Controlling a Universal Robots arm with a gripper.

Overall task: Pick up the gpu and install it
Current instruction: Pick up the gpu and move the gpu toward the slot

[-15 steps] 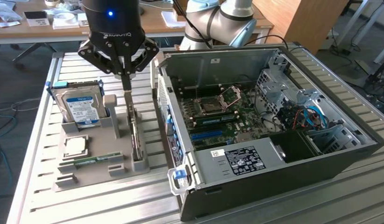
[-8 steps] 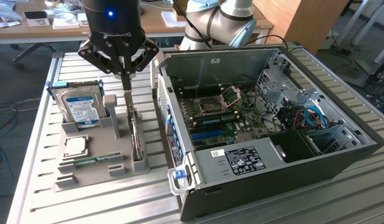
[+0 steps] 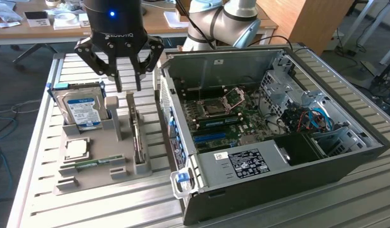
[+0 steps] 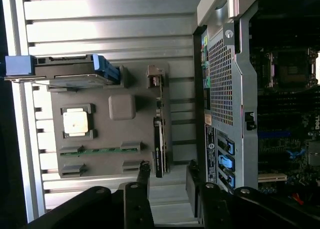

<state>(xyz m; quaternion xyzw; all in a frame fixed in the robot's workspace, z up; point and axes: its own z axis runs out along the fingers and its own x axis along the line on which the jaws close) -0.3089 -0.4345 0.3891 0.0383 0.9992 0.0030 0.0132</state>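
Claw hangs open and empty, ROBOTIQ on its body. Just below, the gpu stands on edge in the grey holder, between hard drive and PC case. Its long axis lines up with the gap between the fingers. The drive's blue label is unreadable.

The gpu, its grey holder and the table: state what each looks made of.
The gpu: dark circuit board, matte, with a dull grey, apparently metal end bracket, seen edge-on. The grey holder: probably moulded or printed plastic, uniform matte grey. The table: likely aluminium, pale satin slats catching the light.
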